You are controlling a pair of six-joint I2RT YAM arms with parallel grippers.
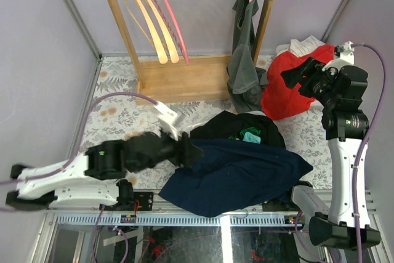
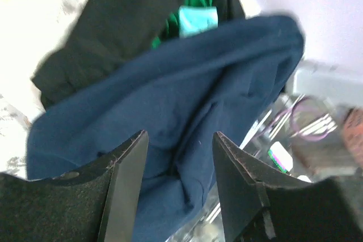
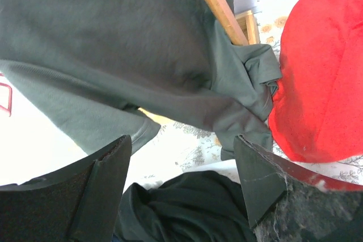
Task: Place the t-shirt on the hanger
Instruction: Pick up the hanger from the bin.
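The navy t-shirt [image 1: 240, 173] lies crumpled at the table's front middle, its lower edge hanging over the front rail. It fills the left wrist view [image 2: 170, 83]. My left gripper [image 1: 189, 151] is open at the shirt's left edge, its jaws [image 2: 180, 137] apart high above the navy cloth and holding nothing. My right gripper [image 1: 290, 78] is open and empty, raised at the right near the red garment; its jaws [image 3: 182, 140] frame bare tablecloth and the black garment. I can make out slim cream hangers in the top view.
A black garment [image 1: 240, 124] with a teal item [image 1: 249, 135] lies behind the t-shirt. A wooden rack [image 1: 184, 78] at the back carries light-wood hangers [image 1: 151, 23], a pink hanger [image 1: 172, 16] and a grey-green top [image 1: 243, 60]. A red garment [image 1: 289, 87] lies at the right.
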